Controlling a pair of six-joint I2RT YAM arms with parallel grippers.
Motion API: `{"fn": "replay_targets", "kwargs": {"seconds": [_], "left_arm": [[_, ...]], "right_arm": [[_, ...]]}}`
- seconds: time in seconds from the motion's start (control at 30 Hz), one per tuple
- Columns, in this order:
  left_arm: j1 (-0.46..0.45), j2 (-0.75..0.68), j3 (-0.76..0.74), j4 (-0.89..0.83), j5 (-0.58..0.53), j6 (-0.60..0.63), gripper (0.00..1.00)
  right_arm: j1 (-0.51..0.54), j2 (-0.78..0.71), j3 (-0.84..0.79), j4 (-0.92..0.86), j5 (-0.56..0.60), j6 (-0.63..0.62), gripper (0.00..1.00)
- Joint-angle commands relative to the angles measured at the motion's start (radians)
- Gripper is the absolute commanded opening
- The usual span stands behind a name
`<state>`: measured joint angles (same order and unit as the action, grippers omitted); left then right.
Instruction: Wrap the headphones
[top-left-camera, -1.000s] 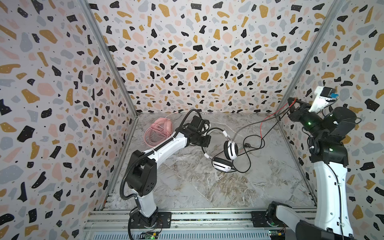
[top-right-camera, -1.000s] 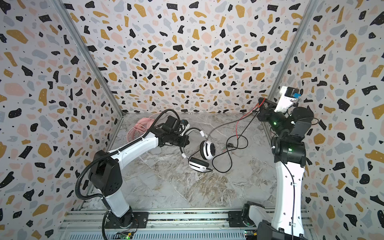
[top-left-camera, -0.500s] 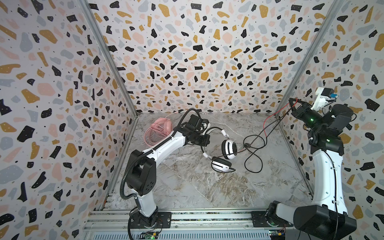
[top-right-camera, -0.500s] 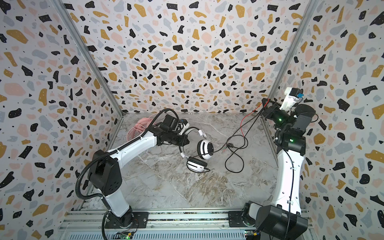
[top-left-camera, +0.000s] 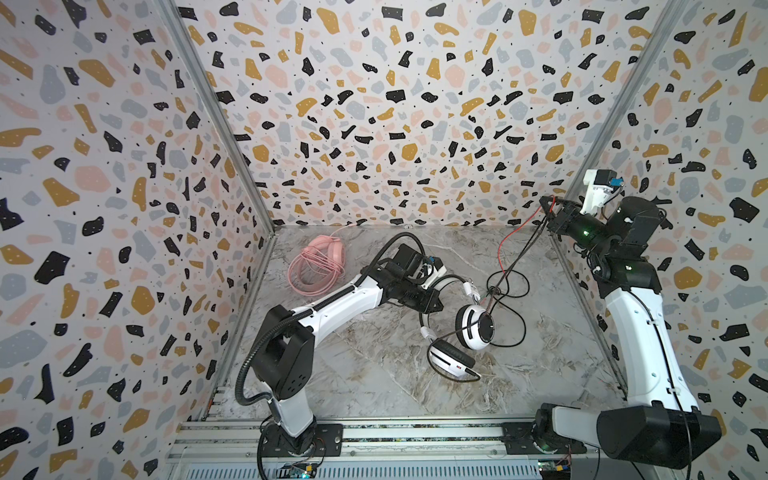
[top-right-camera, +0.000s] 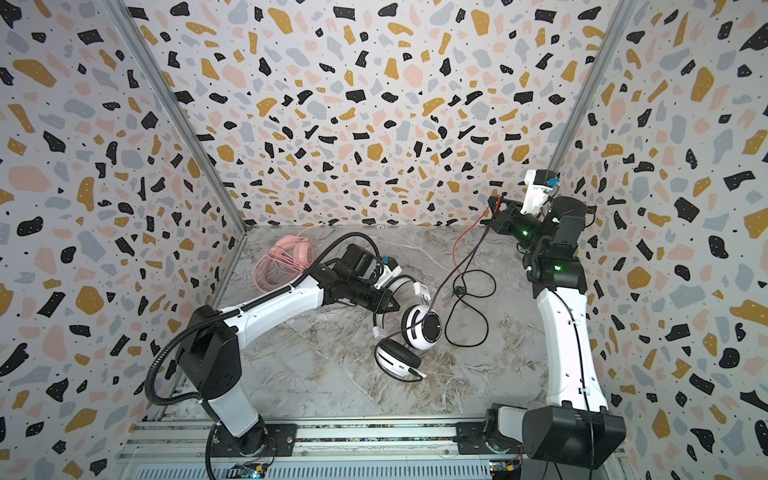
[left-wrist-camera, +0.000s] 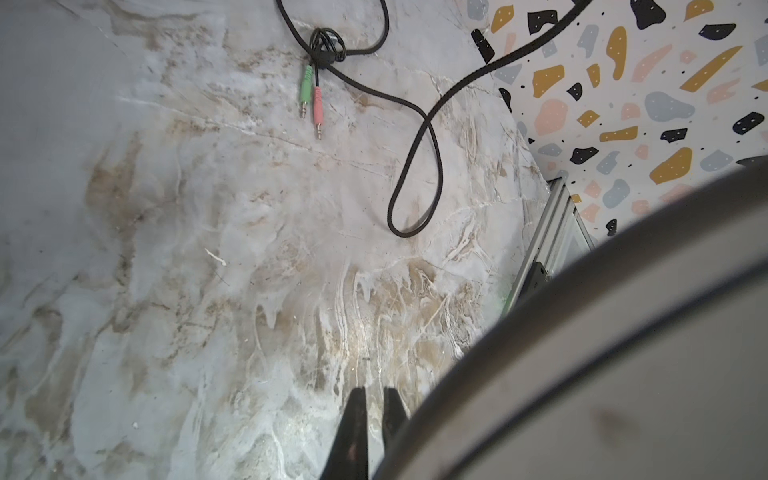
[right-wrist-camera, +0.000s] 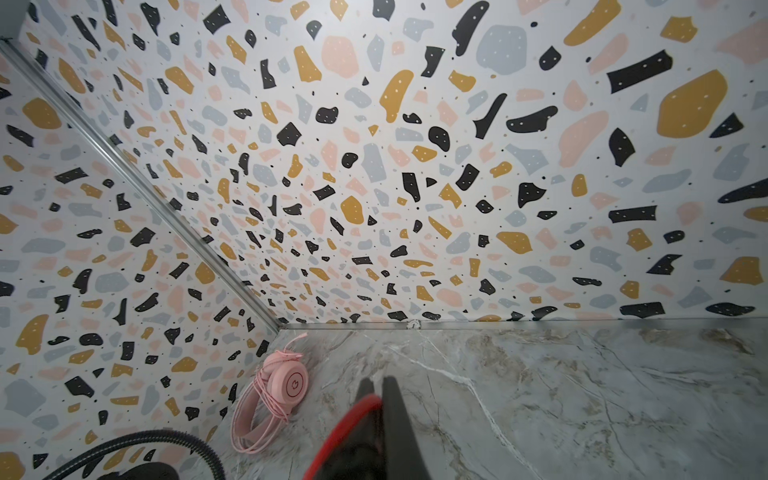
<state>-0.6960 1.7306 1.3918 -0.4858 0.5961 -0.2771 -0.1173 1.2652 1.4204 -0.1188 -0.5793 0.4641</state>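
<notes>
Red cord (right-wrist-camera: 357, 404) pinched in right jaws; headband (left-wrist-camera: 582, 332) beside left jaws.

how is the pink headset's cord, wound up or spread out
Wound up: the cord is looped around the pink headset.

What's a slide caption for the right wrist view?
Right hand shut on a red cord above the floor; pink headset, cord wound, lies by the wall.

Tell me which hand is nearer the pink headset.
Left. The left hand is close, right of the pink headset; the right hand is raised by the right wall.
</notes>
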Motion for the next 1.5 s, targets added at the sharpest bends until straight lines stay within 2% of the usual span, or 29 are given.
{"fn": "replay_targets", "kwargs": {"seconds": [0.0, 0.07, 0.27, 0.43, 0.5, 0.6, 0.67, 0.8, 1.07, 1.3, 1.47], "left_arm": [[0.003, -0.064, -0.01, 0.066, 0.14, -0.039, 0.0], [-0.002, -0.079, -0.025, 0.064, 0.172, -0.04, 0.0], [-0.002, -0.146, -0.04, 0.085, 0.176, -0.069, 0.0], [0.015, -0.16, -0.004, 0.055, 0.086, -0.07, 0.0], [0.053, -0.169, -0.005, 0.048, 0.071, -0.085, 0.0], [0.145, -0.2, -0.071, 0.127, 0.091, -0.163, 0.0], [0.185, -0.217, -0.092, 0.126, 0.056, -0.163, 0.0], [0.2, -0.223, -0.072, 0.003, -0.061, -0.078, 0.0], [0.201, -0.249, -0.086, 0.001, -0.069, -0.077, 0.0], [0.2, -0.251, -0.129, 0.01, -0.081, -0.1, 0.0], [0.197, -0.247, -0.199, 0.055, -0.077, -0.122, 0.0]], "right_arm": [[0.013, 0.031, -0.012, -0.029, 0.057, -0.058, 0.0], [0.012, 0.058, -0.02, -0.045, 0.074, -0.08, 0.0], [0.023, 0.044, -0.132, -0.001, 0.101, -0.083, 0.0], [0.024, -0.035, -0.219, 0.005, 0.137, -0.101, 0.0], [0.004, -0.069, -0.259, 0.004, 0.139, -0.107, 0.0], [-0.052, -0.121, -0.329, 0.039, 0.099, -0.079, 0.0], [-0.081, -0.146, -0.36, 0.068, 0.08, -0.059, 0.0], [-0.09, -0.158, -0.353, 0.08, 0.071, -0.045, 0.0], [-0.101, -0.162, -0.358, 0.13, 0.052, -0.004, 0.0], [-0.122, -0.223, -0.38, 0.302, 0.003, 0.107, 0.0], [-0.107, -0.198, -0.329, 0.426, -0.047, 0.181, 0.0]]}}
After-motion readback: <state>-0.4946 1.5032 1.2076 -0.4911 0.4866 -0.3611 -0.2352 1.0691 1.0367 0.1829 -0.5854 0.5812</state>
